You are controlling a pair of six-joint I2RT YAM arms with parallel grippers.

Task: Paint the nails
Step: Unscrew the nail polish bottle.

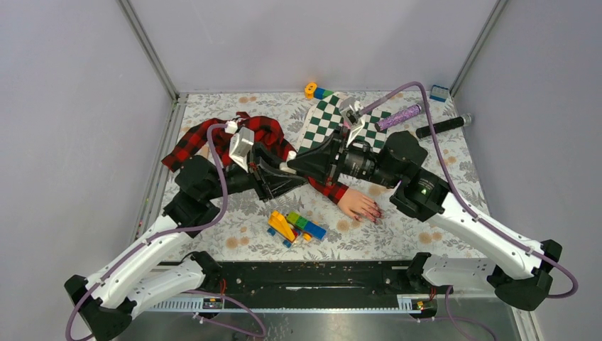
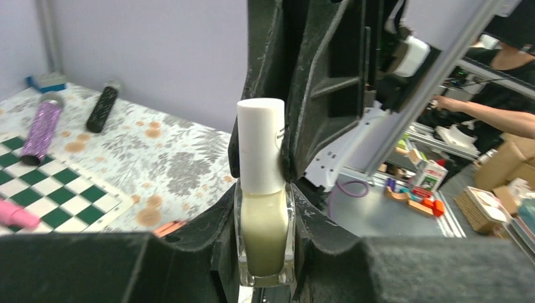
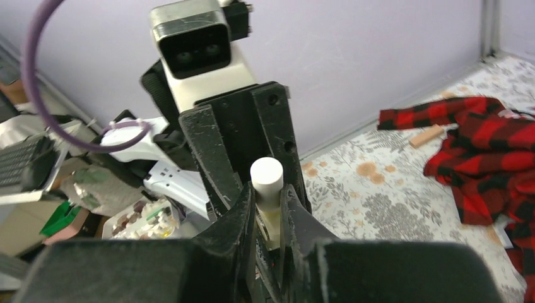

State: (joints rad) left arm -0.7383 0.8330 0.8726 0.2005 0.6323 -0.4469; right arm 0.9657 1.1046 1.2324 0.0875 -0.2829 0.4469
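Observation:
A pale pink mannequin hand (image 1: 357, 203) lies palm down on the floral mat, its plaid sleeve (image 1: 241, 136) running back left under both arms. Its dark-red nails (image 1: 374, 214) point toward the front right. A small glass bottle of pale polish (image 2: 265, 230) stands upright above the sleeve, and my left gripper (image 2: 265, 211) is shut on its body. The bottle's white cap (image 3: 267, 178) sticks up between the fingers of my right gripper (image 3: 270, 203), which is shut on it. From above, the two grippers (image 1: 292, 166) meet nose to nose, well left of the hand.
A pile of coloured toy bricks (image 1: 294, 226) lies in front of the sleeve. At the back are a green checkered cloth (image 1: 328, 121), a purple glitter cylinder (image 1: 399, 116), a black cylinder (image 1: 444, 126), a blue block (image 1: 439, 92) and an orange-blue brick (image 1: 316, 91). Walls enclose three sides.

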